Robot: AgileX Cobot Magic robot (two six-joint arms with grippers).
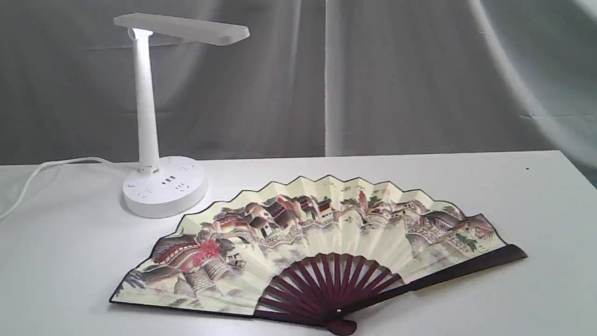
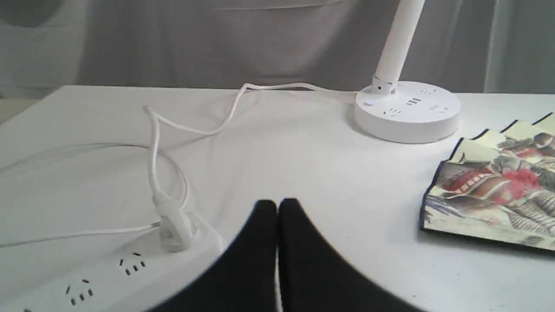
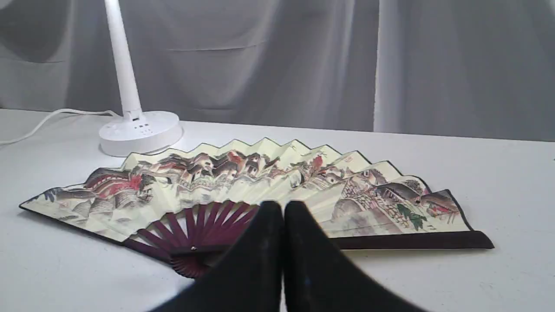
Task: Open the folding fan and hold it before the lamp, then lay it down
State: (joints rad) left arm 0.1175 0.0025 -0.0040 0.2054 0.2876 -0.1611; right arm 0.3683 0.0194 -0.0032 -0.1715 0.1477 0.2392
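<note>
The folding fan (image 1: 322,242) lies spread wide open and flat on the white table, its painted side up and its maroon ribs toward the near edge. The white lamp (image 1: 154,121) stands at the back left, its round base just beyond the fan's left part. Neither gripper shows in the exterior view. My left gripper (image 2: 277,206) is shut and empty, hovering left of the fan's left end (image 2: 490,190) and in front of the lamp's base (image 2: 407,112). My right gripper (image 3: 284,208) is shut and empty, held high on the near side of the fan (image 3: 260,186).
A white power strip (image 2: 108,273) with the lamp's plug in it lies on the table beside my left gripper, and the white cord (image 2: 195,125) loops from it to the lamp. A grey curtain (image 1: 373,79) hangs behind the table (image 1: 513,186).
</note>
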